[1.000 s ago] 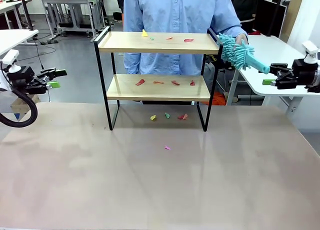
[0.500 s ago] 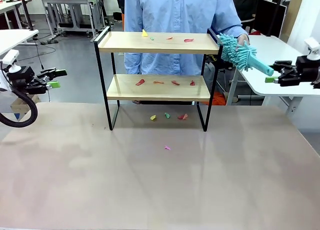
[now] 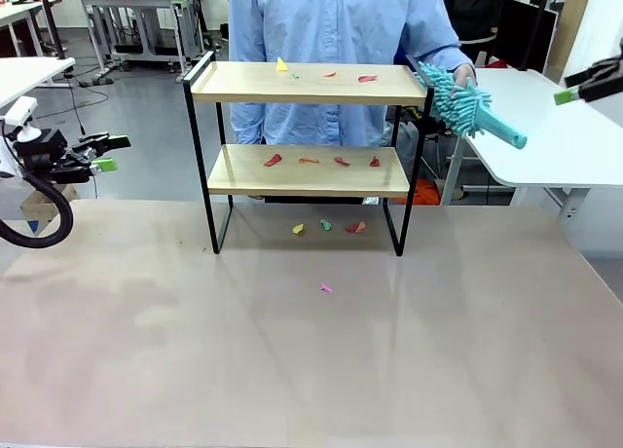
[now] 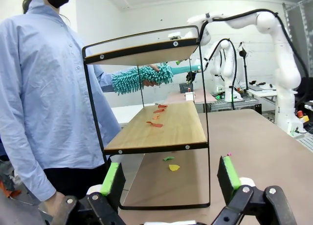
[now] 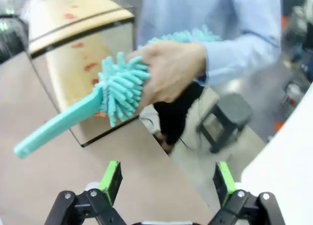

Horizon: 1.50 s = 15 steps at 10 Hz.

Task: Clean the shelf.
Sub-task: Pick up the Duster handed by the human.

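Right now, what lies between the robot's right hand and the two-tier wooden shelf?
A teal fluffy duster the person holds; right wrist view.

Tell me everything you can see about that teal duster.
The duster is teal all over: a shaggy head of soft chenille-like strands and a smooth, flat, plastic-looking handle. The person's hand grips it by the head, beside the shelf's right end, with the handle slanting down toward the robot's right. The open right gripper is apart from it.
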{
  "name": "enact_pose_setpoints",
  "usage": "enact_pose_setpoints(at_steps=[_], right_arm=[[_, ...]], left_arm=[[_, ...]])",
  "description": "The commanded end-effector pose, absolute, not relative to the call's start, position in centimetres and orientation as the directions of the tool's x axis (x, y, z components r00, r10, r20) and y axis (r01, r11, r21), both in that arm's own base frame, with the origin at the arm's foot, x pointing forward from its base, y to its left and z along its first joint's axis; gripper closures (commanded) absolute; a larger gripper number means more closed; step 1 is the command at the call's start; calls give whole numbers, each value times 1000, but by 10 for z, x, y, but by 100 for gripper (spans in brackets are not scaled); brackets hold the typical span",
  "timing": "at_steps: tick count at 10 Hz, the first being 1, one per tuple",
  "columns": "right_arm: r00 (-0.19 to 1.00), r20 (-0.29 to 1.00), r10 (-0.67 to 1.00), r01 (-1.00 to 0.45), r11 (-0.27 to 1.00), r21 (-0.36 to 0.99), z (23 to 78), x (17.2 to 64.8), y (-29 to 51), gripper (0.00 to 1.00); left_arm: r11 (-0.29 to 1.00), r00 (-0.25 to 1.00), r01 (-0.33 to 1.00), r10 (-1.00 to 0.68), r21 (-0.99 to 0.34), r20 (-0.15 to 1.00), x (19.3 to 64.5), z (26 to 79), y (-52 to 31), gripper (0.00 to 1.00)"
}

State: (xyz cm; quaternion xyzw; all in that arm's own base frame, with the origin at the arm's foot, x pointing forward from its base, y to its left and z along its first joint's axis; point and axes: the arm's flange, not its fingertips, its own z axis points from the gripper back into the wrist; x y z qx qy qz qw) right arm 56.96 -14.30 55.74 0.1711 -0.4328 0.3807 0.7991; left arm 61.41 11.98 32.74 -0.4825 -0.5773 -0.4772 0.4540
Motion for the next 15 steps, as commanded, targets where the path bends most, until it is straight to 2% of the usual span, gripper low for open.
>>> enact_pose_setpoints(at_steps=[1,2,3,5,6,10,11,12,15], right_arm=[[503,752,427,-648,762,1,571,547,-88,0],[610,697,376,-527,850,3,584,537,-67,0],[642,675,363,-472,881,-26,594,529,-52,0],[640,685,347,-447,894,-36,593,527,-29,0],[584,713,390,-503,862,-60,596,535,-51,0],[584,713,390,-503,862,-60,596,535,-51,0],[608,701,373,-476,878,-54,594,531,-49,0],[638,667,385,-424,899,-113,610,523,-33,0],[736,576,356,-389,918,-72,629,512,6,0]], left_arm=[[72,-137,989,110,130,984,614,328,119,0],[72,-137,989,110,130,984,614,328,119,0],[72,-137,989,110,130,984,614,328,119,0],[72,-137,989,110,130,984,614,328,119,0],[72,-137,989,110,130,984,614,328,119,0],[72,-137,989,110,130,984,614,328,119,0],[72,-137,989,110,130,984,614,328,119,0],[72,-137,989,110,130,984,614,328,119,0],[72,-137,989,110,130,984,614,328,119,0]])
